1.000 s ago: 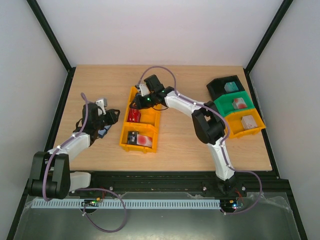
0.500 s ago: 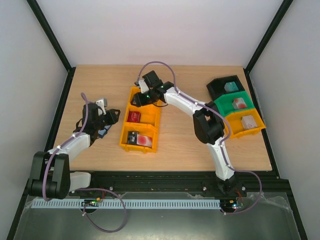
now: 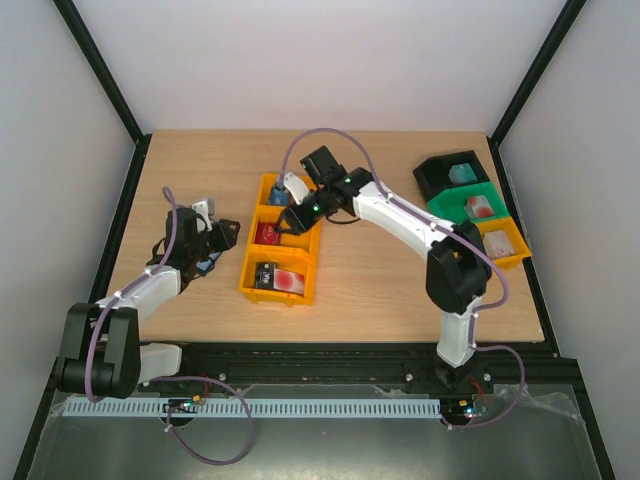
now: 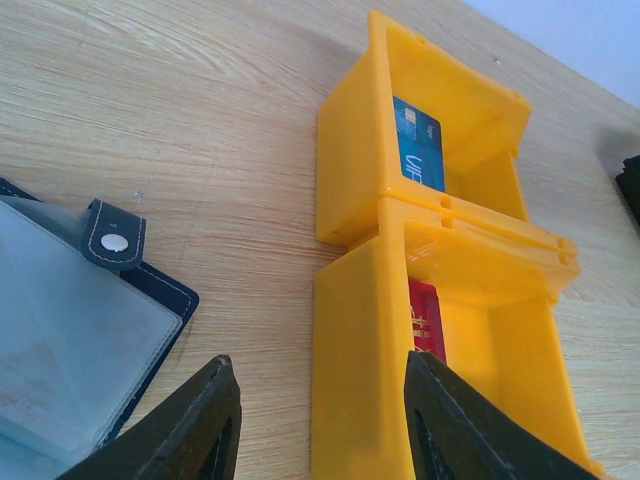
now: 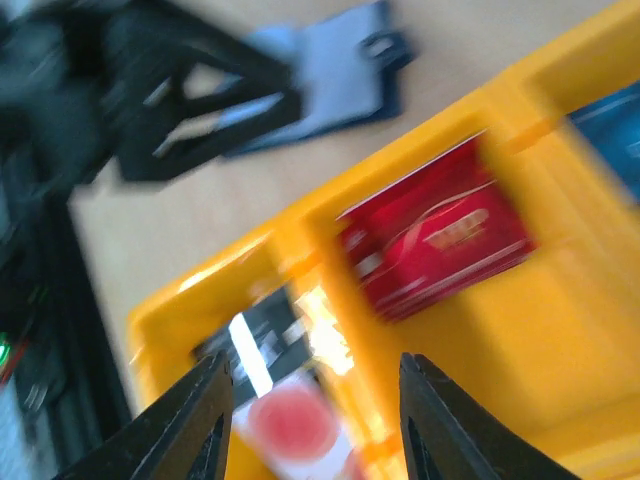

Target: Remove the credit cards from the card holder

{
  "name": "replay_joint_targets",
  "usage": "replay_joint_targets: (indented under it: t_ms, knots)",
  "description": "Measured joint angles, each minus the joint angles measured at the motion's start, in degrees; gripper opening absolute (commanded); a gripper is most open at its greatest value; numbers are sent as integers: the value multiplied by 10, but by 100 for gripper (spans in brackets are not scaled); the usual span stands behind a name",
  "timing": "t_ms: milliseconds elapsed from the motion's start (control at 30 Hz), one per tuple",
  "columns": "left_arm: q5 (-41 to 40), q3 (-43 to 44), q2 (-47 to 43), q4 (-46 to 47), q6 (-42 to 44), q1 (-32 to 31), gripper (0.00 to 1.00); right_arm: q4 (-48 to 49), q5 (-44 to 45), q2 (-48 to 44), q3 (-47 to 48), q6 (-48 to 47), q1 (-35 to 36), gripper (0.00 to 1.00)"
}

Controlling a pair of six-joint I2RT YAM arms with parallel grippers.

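Note:
The navy card holder (image 4: pixel 70 330) lies open on the table at the left, clear sleeves up, tab (image 4: pixel 113 235) unfastened. It also shows in the top view (image 3: pixel 207 264) and the right wrist view (image 5: pixel 330 85). My left gripper (image 3: pixel 222 232) is open and empty just beside it (image 4: pixel 320 420). A blue card (image 3: pixel 278 190) lies in the yellow bin's far compartment, a red card (image 3: pixel 268 233) in the middle one, and a dark card (image 3: pixel 268 276) in the near one. My right gripper (image 3: pixel 290 217) hovers open and empty over the bin (image 5: pixel 315 420). That view is blurred.
The yellow three-compartment bin (image 3: pixel 308 262) stands mid-table, between the arms. A white-and-red item (image 3: pixel 290 281) lies beside the dark card. Black (image 3: pixel 438 176), green (image 3: pixel 452 212) and yellow (image 3: pixel 470 258) bins with small objects stand at the right edge.
My right gripper has pulled back from the bin's far compartment toward the middle one. A blue card now shows in the far compartment. The left arm has not moved.

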Motion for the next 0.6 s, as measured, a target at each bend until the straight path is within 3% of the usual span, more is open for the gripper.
replay_joint_targets:
  t_ms: [267, 600]
  knots:
    - [0, 0, -8, -6, 4, 0, 49, -31, -132, -87, -162, -222, 19, 53]
    - [0, 0, -31, -18, 17, 0, 52, 92, -33, -102, -266, -285, 72, 57]
